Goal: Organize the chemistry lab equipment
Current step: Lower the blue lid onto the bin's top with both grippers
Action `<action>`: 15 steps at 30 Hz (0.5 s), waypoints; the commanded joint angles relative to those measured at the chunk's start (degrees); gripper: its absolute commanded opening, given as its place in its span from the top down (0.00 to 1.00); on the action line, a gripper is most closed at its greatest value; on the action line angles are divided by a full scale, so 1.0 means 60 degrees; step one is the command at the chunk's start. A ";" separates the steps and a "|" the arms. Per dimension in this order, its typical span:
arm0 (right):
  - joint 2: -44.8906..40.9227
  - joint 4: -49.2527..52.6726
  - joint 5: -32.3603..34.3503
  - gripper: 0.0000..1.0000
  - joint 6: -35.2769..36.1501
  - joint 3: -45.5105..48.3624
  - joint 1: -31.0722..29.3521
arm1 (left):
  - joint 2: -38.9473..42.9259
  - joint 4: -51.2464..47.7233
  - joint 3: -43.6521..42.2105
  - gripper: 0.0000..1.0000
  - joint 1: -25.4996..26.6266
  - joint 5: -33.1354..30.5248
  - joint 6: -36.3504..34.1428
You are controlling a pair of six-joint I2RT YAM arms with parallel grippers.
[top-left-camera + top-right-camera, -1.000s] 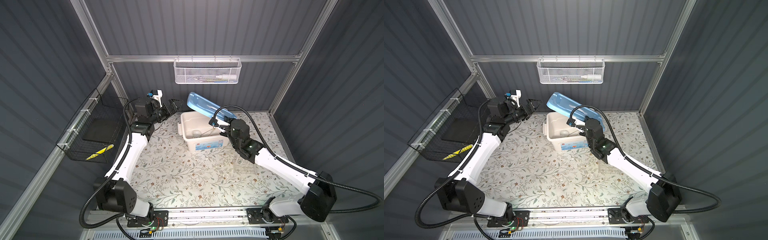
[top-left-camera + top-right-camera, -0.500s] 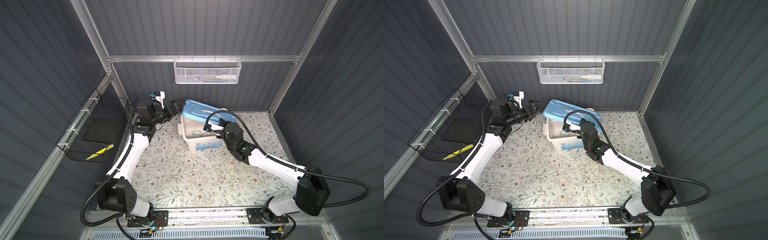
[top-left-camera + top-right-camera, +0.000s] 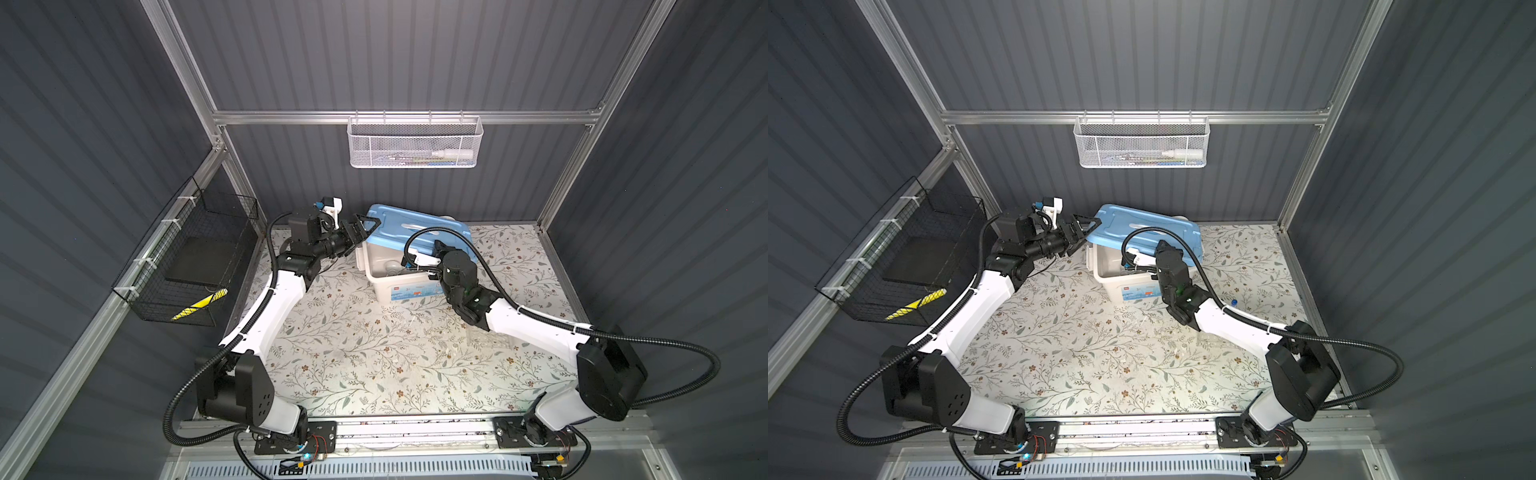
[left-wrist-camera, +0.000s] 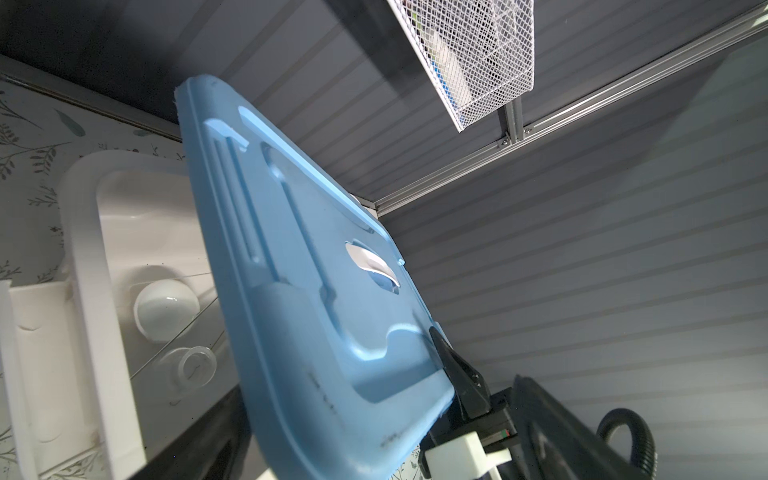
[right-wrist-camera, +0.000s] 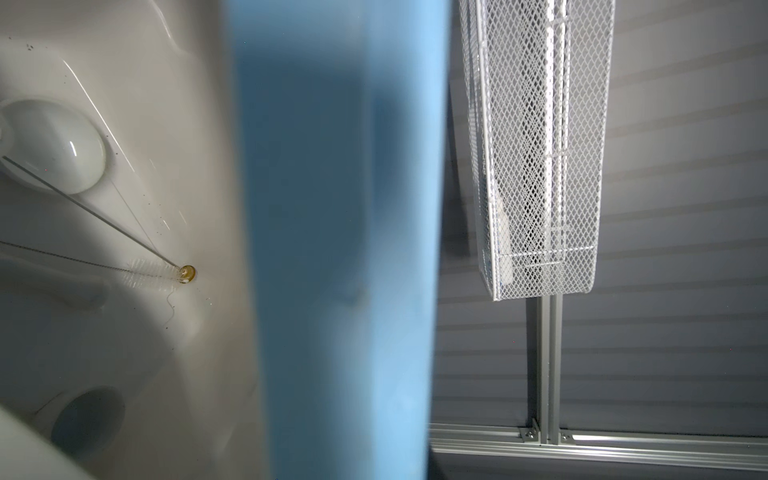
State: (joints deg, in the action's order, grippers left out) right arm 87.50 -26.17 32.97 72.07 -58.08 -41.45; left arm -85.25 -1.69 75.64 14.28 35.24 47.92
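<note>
The blue lid (image 3: 415, 232) lies tilted over the big white tub (image 3: 399, 289) at the back of the table in both top views. My right gripper is shut on the lid's near right edge; its black finger (image 4: 457, 374) shows in the left wrist view. My left gripper (image 3: 368, 227) (image 3: 1084, 230) stands open, its jaws straddling the lid's left corner. Inside the tub lie a small white bowl (image 4: 166, 307) (image 5: 54, 145), a clear beaker (image 4: 193, 365), a thin rod (image 5: 91, 212) and a bristle brush (image 5: 153, 270). A blue-capped test tube (image 3: 1233, 302) lies on the table beside the right arm.
A white mesh basket (image 3: 415, 143) holding a white bottle hangs on the back rail above the tub. A black wire basket (image 3: 187, 266) hangs on the left wall. A faint clear plastic rack (image 3: 492, 341) sits on the floral table (image 3: 353, 353) under the right arm.
The right gripper has swung the lid down from steeply raised to low over the tub. The left gripper has moved right to the lid's left corner.
</note>
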 commanded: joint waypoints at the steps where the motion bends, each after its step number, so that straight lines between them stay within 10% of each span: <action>1: -0.0073 -0.0968 0.0074 0.93 0.0138 0.0118 -0.0104 | -0.0247 -0.0108 -0.0154 0.07 0.0080 0.0220 -0.0059; 15: -0.0166 -0.0824 -0.0584 0.86 0.0125 0.0731 -0.0058 | -0.0375 -0.0187 -0.0696 0.43 0.0198 0.0162 -0.0374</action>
State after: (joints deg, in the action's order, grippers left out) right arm 87.46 -30.41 31.70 74.00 -54.15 -41.69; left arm -87.70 -2.57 72.60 15.00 35.62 46.89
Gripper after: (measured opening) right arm 0.160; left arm 0.574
